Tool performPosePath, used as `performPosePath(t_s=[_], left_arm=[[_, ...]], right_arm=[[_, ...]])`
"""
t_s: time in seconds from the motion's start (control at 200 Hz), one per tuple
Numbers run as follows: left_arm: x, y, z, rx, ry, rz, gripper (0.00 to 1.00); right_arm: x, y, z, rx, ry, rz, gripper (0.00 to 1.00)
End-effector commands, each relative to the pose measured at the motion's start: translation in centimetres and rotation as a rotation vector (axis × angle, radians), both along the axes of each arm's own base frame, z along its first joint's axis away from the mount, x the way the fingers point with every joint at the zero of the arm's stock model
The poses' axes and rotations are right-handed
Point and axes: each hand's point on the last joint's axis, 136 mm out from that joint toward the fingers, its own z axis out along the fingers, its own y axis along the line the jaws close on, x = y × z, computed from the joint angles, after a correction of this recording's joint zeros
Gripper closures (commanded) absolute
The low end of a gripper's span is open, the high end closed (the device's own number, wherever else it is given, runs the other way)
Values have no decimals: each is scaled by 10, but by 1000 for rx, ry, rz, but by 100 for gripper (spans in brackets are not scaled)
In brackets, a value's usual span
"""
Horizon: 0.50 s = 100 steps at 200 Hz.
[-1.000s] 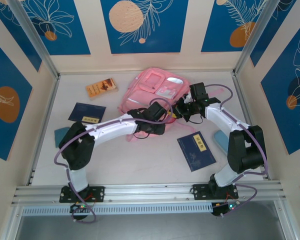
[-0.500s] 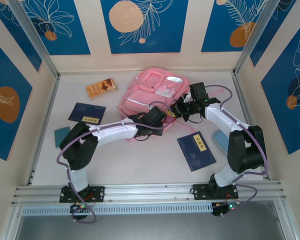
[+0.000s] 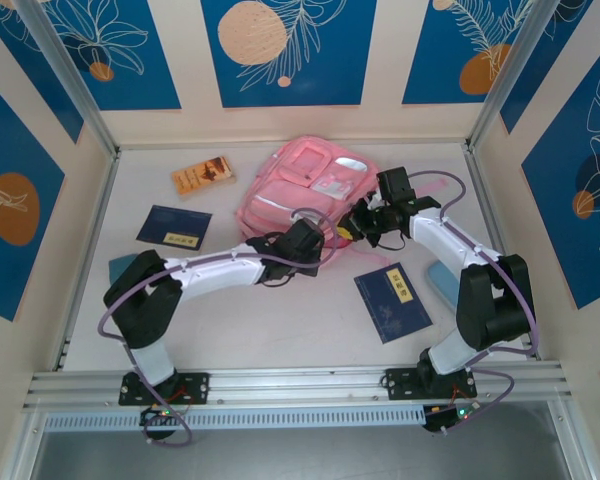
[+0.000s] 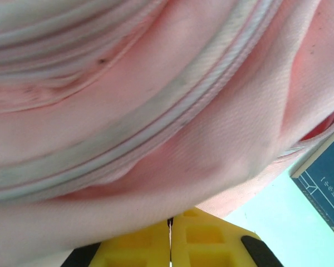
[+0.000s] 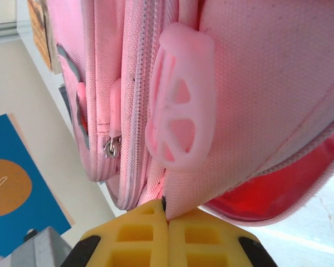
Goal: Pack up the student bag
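**Pink student bag (image 3: 298,180): both hands pinching its near edge, mouth being opened**

Bag lies far-centre on the surface (image 3: 280,325), front pockets up. Left hand (image 3: 318,245) is clenched on a fold of fabric at the near edge. Right hand (image 3: 358,222) is clenched on rim fabric just below the pale rubber zip pull (image 5: 178,97). Red lining (image 5: 267,194) shows through a gap, so the main compartment looks part open. Near blue book (image 3: 393,302), far blue book (image 3: 173,226) and orange book (image 3: 202,176) lie loose on the surface. My read: step is spreading the mouth. Next needs both pinches drawn apart and up without slipping. Then one hand lets go to fetch the near blue book.
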Motion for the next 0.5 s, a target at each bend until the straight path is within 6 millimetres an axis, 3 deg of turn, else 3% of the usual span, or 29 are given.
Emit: performPosePath(t_s=[0.0,0.31,0.495], left_arm=[[-3,26,2,80,-22,22,100],[-9,43,6,134,-27,8,100],[1,76,4,171,-36,93,100]], right_arm=[[-2,-6,10,-40,-29,10,100],[0,-11,-2,-81,-19,4,100],[-4,-24,-9,-148,-14,-10,100]])
